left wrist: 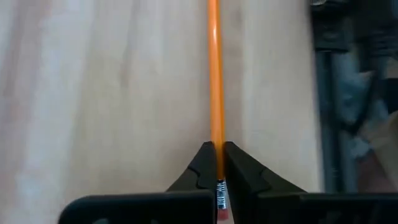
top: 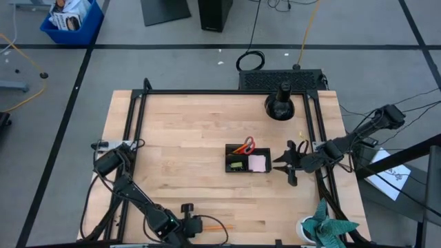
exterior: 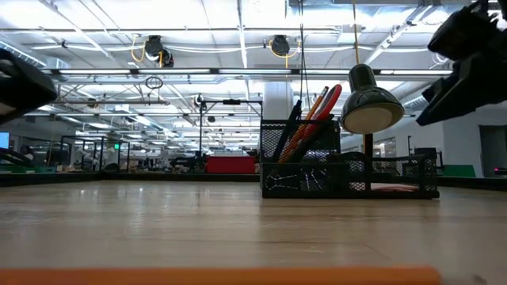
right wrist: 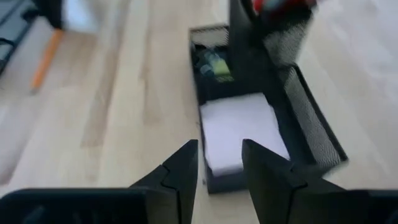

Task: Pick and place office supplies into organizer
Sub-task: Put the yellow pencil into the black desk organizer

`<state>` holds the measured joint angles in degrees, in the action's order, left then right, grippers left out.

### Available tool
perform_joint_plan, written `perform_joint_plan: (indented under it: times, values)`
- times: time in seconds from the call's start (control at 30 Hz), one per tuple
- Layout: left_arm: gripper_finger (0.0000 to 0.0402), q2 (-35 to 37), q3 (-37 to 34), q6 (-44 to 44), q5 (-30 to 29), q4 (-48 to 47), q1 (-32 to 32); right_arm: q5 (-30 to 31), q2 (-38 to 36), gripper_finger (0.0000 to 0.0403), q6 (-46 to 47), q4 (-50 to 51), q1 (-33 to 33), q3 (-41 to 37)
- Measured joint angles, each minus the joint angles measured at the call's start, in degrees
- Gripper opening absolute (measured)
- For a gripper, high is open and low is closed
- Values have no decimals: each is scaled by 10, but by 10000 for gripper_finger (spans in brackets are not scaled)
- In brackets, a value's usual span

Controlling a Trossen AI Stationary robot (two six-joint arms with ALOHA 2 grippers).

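Observation:
An orange pencil (left wrist: 214,68) lies along the wood near the table's front edge, also in the high view as the pencil (top: 219,226). My left gripper (left wrist: 217,148) is shut on it and shows in the high view as the left gripper (top: 198,224). The black mesh organizer (top: 248,158) stands mid-table right with red scissors (top: 244,145), a yellow item (top: 236,165) and a pink pad (top: 258,162) inside. My right gripper (top: 286,165) hovers open just right of the organizer (right wrist: 311,124), nothing between its fingers (right wrist: 183,165). My left gripper pinches the pencil near its eraser end (left wrist: 217,163) between its two fingers. The metal ferrule (left wrist: 220,190) sits farther back between them. The fingers come slanting down from above. The pencil's long shaft runs out ahead, level along the wood; whether it rests there I cannot tell.
A black domed lamp (top: 280,103) stands at the far right of the table. A teal paper plant in a white cup (top: 324,231) sits at the near right corner. Bare wood stretches between the pencil and the organizer.

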<state>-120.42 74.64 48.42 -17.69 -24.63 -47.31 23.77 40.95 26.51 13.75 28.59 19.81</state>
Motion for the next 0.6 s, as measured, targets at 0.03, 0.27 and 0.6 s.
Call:
perform_joint_plan:
  times: [0.03, 0.27, 0.6]
  values:
    - [7, 6, -1, -8, 0, -7, 3, 2, 0, 116, -12, -12, 3, 0]
    - [6, 63, -5, -23, 18, -117, 30, 62, 0, 116, -119, -113, 30, 0]
    - [3, 139, -3, -63, 47, -211, 68, 42, 2, 124, -182, -195, 63, 4]
